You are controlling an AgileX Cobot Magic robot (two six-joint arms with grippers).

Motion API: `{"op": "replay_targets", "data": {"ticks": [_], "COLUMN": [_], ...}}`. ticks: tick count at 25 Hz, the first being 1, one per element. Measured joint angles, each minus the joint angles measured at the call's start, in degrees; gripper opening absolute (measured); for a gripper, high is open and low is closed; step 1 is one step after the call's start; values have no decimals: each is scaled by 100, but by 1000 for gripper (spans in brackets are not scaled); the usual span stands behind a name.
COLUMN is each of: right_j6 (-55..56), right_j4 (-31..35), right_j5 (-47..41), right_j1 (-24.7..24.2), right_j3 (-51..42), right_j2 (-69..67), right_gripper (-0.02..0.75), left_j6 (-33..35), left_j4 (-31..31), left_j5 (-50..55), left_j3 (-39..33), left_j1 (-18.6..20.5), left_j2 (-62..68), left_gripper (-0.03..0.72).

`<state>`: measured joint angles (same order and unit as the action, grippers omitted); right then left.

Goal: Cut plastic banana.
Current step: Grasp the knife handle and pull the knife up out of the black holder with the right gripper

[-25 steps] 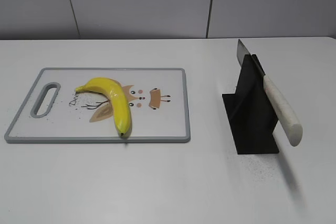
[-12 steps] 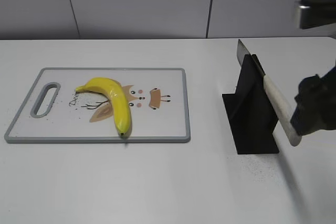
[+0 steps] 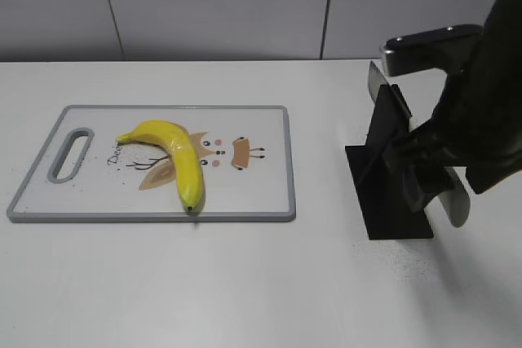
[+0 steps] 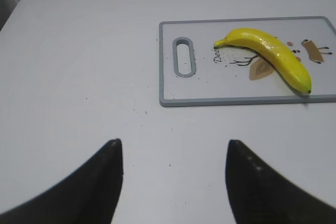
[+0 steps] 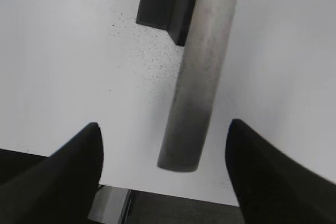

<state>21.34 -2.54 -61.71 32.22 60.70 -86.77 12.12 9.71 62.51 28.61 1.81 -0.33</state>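
The plastic banana (image 3: 175, 155), bright yellow and whole, lies on the white cutting board (image 3: 261, 193) at the left. It also shows in the left wrist view (image 4: 270, 53) on the board (image 4: 236, 99). A knife leans in a black stand (image 3: 390, 201), its blade (image 3: 376, 81) pointing up and back. My right gripper (image 3: 424, 181) hangs over the knife's pale handle (image 3: 457, 205). In the right wrist view its open jaws (image 5: 164, 132) straddle the handle (image 5: 197, 93) without touching it. My left gripper (image 4: 173, 142) is open and empty over bare table, short of the board.
The board has a grey rim and a handle slot (image 3: 71, 154) at its left end. The black stand (image 5: 165, 1) stands right of the board. Dark specks lie on the white table. The table's near edge shows under the right gripper.
My right arm has come in from the right and moved over the knife handle. The banana, board and knife have not moved.
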Motion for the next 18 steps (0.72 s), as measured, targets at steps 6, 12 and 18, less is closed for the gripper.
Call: {"op": "replay_targets", "data": {"ticks": [6, 12, 18], "right_j6": [3, -29, 5], "right_j4": [7, 118, 124], "right_j5": [122, 203, 203], "right_j1": [-188, -204, -204], "right_j3": [0, 0, 2], "right_j2": [-549, -789, -815], "right_gripper": [547, 492, 380], "left_j6": [0, 0, 0], "left_j4": [0, 0, 0], "left_j5": [0, 0, 0], "left_j3": [0, 0, 0], "left_j1": [0, 0, 0], "left_j2": [0, 0, 0], "left_gripper": [582, 582, 582]}}
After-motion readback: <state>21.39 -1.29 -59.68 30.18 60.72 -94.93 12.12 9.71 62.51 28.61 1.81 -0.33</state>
